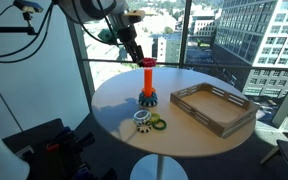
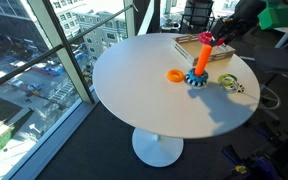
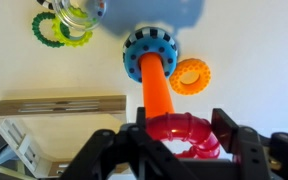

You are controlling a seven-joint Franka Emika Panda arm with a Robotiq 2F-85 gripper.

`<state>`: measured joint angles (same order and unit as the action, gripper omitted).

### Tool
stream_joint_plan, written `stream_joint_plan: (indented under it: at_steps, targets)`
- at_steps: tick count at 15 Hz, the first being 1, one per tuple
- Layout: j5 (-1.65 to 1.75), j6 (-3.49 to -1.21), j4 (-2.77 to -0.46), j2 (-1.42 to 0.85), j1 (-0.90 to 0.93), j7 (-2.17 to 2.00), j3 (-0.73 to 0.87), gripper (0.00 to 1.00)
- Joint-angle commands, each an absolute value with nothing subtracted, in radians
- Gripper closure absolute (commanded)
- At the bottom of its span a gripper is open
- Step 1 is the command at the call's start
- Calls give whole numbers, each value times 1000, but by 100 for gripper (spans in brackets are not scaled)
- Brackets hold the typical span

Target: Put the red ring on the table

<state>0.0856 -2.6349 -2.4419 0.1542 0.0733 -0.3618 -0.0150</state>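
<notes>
Windows and city towers stand behind the table (image 1: 114, 100). My gripper (image 3: 181, 140) is clamped on the red ring (image 3: 194, 128), held at the tip of the orange peg (image 1: 147, 80) near the table's middle. Only my wrist view shows both fingers (image 3: 229, 135) pressing it. An exterior view shows the orange ring (image 2: 174, 75) lying beside the peg's base.

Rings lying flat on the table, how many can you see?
5: orange ring beside the peg's base; green ring, yellow-green ring, white ring and black-and-white ring bunched together farther off. Overlap may hide more.
</notes>
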Motion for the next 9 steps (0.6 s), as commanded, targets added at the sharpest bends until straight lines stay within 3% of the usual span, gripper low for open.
stream_joint_plan:
  at_steps: [1, 9]
  targets:
    - [22, -2592, -2424, 167, 73, -282, -44, 58]
    - [-63, -2558, -2396, 92, 115, -100, -79, 58]
